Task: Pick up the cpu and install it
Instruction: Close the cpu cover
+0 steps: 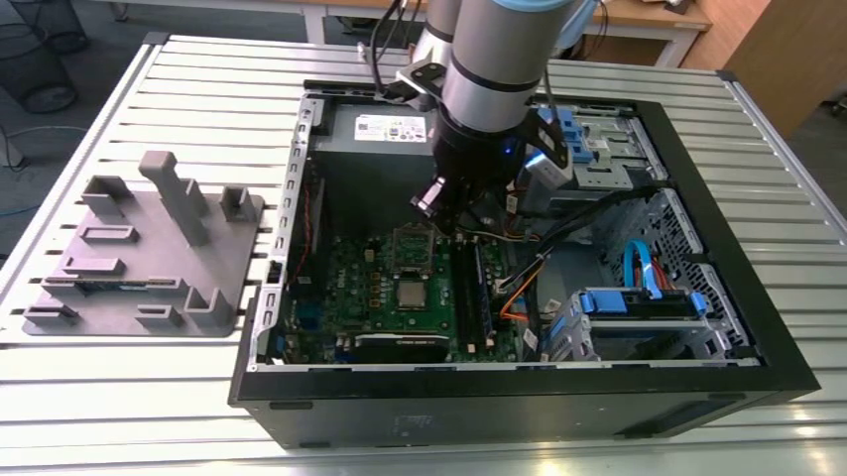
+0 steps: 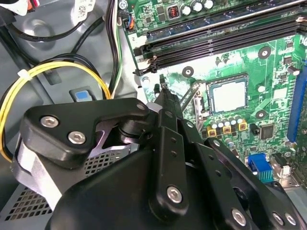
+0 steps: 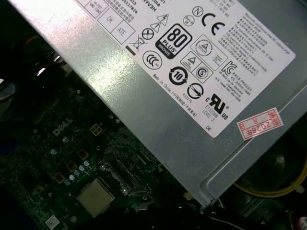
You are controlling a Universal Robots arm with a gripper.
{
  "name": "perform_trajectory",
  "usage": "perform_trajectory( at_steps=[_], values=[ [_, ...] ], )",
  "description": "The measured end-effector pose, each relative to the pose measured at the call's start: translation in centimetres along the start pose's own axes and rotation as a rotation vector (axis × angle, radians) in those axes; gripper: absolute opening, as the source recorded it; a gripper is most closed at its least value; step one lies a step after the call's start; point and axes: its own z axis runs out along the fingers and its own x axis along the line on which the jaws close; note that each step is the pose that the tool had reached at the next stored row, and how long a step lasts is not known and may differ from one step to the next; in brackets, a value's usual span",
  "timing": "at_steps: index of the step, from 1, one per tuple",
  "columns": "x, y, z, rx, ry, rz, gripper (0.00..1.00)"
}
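The cpu (image 1: 413, 294) is lying flat in its socket near the middle of the green motherboard (image 1: 357, 273) inside the open computer case (image 1: 397, 407), so the placing appears done, while the silver frame (image 1: 415, 244) just on its far side is looking swung open, not yet closed. The chip is facing metal side up; being square, it has no long axis. The gripper (image 2: 162, 96) is hovering near the chip, apart from it, and it is clenched shut on nothing.
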Motion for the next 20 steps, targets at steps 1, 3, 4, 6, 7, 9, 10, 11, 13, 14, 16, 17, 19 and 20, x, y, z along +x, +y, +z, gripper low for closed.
perform_trajectory(
  at_steps=[1,3,4,6,7,9,10,11,13,14,16,17,19,20],
  values=[
    [0.02,0.02,0.0,0.0,0.0,0.0,0.11],
    [0.04,0.05,0.01,0.0,0.0,-0.001,0.11],
    [0.06,0.06,0.01,0.0,-0.0001,-0.001,0.11],
    [0.09,0.09,0.01,0.0001,-0.0001,-0.001,0.11],
    [0.11,0.11,0.01,0.0002,0.0,-0.002,0.11],
    [0.13,0.13,0.01,0.0002,-0.0002,-0.003,0.11],
    [0.14,0.13,-0.01,0.0002,-0.0001,-0.003,0.11],
    [0.14,0.13,-0.07,0.0003,0.0001,-0.004,0.11],
    [0.14,0.15,-0.24,0.0003,0.0,-0.005,0.11],
    [0.15,0.15,-0.3,0.0004,0.0,-0.005,0.11],
    [0.14,0.15,-0.31,0.0003,-0.0003,-0.006,0.11],
    [0.14,0.15,-0.31,0.0002,-0.0003,-0.006,0.11],
    [0.15,0.15,-0.32,0.0004,0.0,-0.006,0.11],
    [0.16,0.15,-0.32,0.0004,0.0001,-0.006,0.11]
  ],
)
